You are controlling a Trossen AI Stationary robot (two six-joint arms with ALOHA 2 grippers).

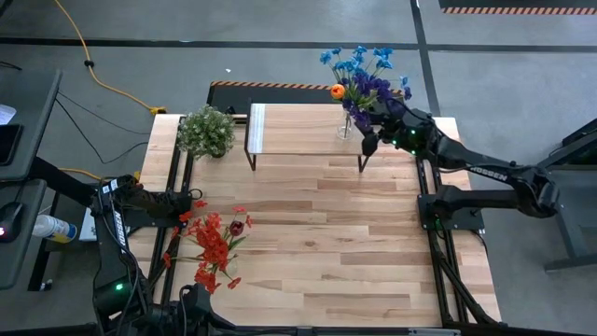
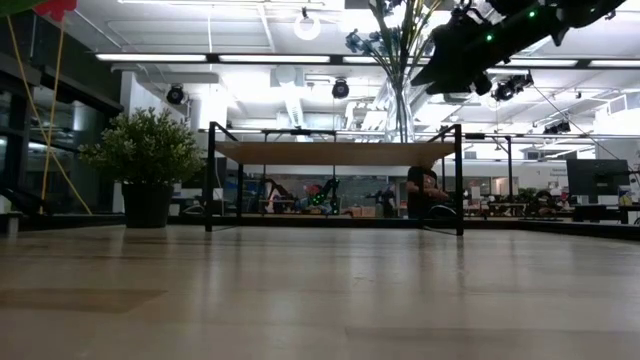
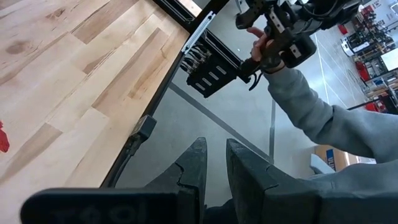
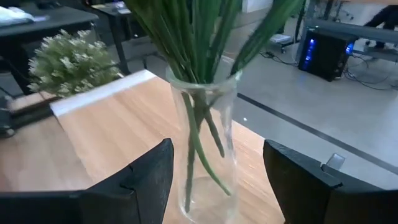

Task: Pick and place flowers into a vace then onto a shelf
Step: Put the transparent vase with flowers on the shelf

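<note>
High view: potted plant [image 1: 207, 131] beside shelf [image 1: 298, 129]; vase [image 1: 347, 123] on shelf.

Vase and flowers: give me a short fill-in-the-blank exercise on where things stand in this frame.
1. The glass vase stands on top of the ____.
2. The right pincer is ____, one finger on each side of the vase.
3. The red flowers lie on the ____ near the left arm.
4. Beside the shelf stands a potted ____.

Missing words: shelf; open; table; plant
</note>
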